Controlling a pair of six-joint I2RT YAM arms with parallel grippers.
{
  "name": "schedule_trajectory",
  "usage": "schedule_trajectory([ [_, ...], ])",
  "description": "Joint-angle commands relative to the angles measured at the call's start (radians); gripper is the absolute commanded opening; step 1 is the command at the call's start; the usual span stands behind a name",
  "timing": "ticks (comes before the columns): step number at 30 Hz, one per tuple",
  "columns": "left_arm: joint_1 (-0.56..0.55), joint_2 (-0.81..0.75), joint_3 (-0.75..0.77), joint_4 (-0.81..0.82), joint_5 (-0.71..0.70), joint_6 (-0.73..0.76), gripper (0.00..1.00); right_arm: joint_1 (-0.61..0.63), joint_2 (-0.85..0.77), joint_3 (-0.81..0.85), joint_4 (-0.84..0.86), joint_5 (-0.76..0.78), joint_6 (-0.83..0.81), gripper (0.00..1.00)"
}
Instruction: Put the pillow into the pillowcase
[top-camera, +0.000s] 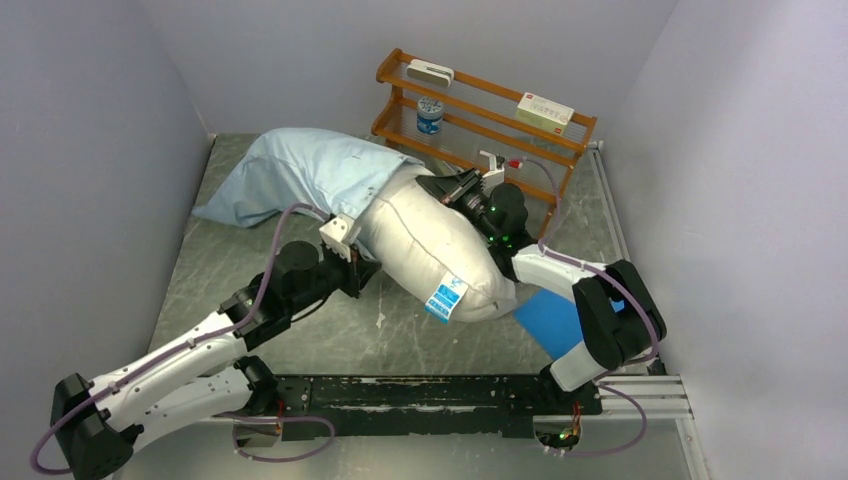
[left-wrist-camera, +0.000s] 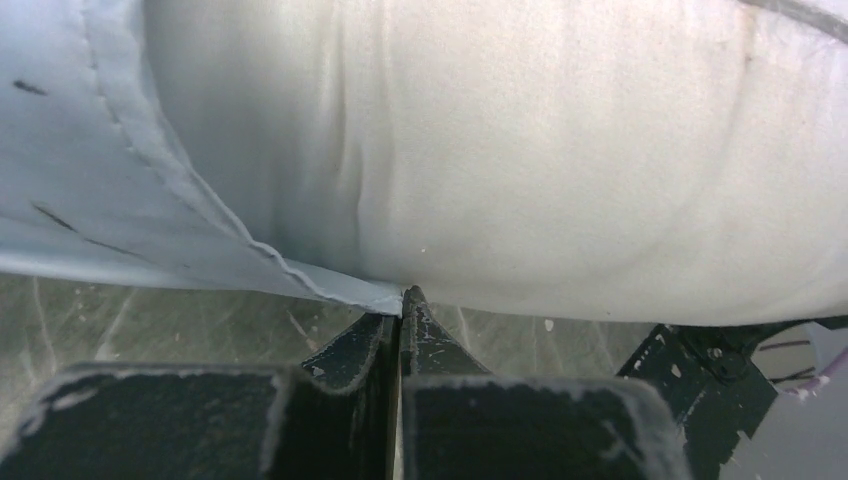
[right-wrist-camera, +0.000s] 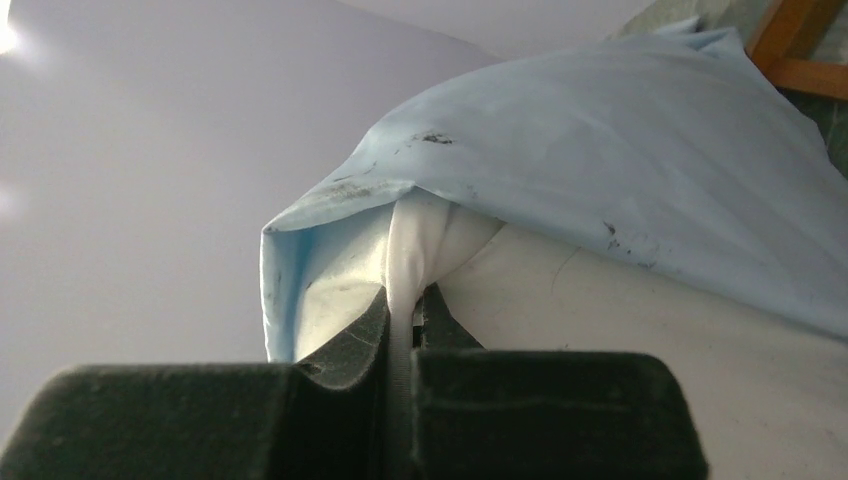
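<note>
Pillow (top-camera: 440, 250) half sheathed in pillowcase (top-camera: 300, 170), tagged end bare; left gripper (left-wrist-camera: 400, 305) pinched tight on the pillowcase's lower hem, pillow bulging just above; right gripper (right-wrist-camera: 405, 300) clamped on a fold of the pillow, pillow directly beyond its tips.

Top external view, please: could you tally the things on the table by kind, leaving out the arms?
Bedding: 2 (pillow, pillowcase)
Flat blue sheet: 1
Wooden rack: 1
Items on the rack: 3 (white case, jar, white box)
Total: 7
</note>
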Motion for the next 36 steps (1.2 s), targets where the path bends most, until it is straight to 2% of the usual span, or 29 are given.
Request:
schedule_trajectory([
  [1, -0.03, 0.009, 0.009, 0.061, 0.252, 0.028, 0.05, 0.01, -0.037, 0.07, 0.104, 0.055, -0.075, 0.0],
  [3, -0.038, 0.051, 0.036, 0.032, 0.32, 0.055, 0.05, 0.018, -0.034, 0.093, 0.098, 0.055, -0.093, 0.0],
  [6, -0.058, 0.086, 0.087, -0.025, 0.349, 0.1, 0.05, 0.023, -0.042, 0.115, 0.084, 0.07, -0.126, 0.0],
  [14, -0.071, 0.003, 0.107, -0.073, 0.392, 0.166, 0.05, 0.081, -0.075, 0.103, 0.036, 0.097, -0.37, 0.0],
  [15, -0.071, -0.003, 0.108, -0.09, 0.399, 0.172, 0.14, 0.09, -0.077, 0.098, 0.039, 0.087, -0.408, 0.0],
  [16, -0.071, -0.007, 0.115, -0.116, 0.404, 0.178, 0.31, 0.099, -0.081, 0.092, 0.041, 0.073, -0.445, 0.0],
  [17, -0.072, -0.013, 0.127, -0.14, 0.406, 0.183, 0.4, 0.111, -0.086, 0.085, 0.041, 0.052, -0.485, 0.0],
  [22, -0.071, -0.098, 0.165, -0.152, 0.44, 0.146, 0.55, 0.144, -0.105, 0.099, -0.038, -0.026, -0.674, 0.0],
  [25, -0.071, -0.141, 0.226, -0.16, 0.374, 0.101, 0.61, 0.157, -0.097, 0.15, -0.135, -0.134, -0.765, 0.0],
  [28, -0.072, -0.105, 0.374, -0.304, 0.198, 0.083, 0.63, 0.199, -0.109, 0.197, -0.287, -0.186, -0.852, 0.22],
  [31, -0.071, -0.011, 0.559, -0.501, -0.086, 0.066, 0.64, 0.217, -0.166, 0.198, -0.401, -0.189, -0.864, 0.47],
  [33, -0.069, 0.068, 0.661, -0.612, -0.257, 0.045, 0.63, 0.217, -0.219, 0.204, -0.494, -0.197, -0.863, 0.6],
  [36, -0.07, 0.156, 0.769, -0.716, -0.411, 0.059, 0.64, 0.216, -0.298, 0.197, -0.634, -0.169, -0.895, 0.76],
])
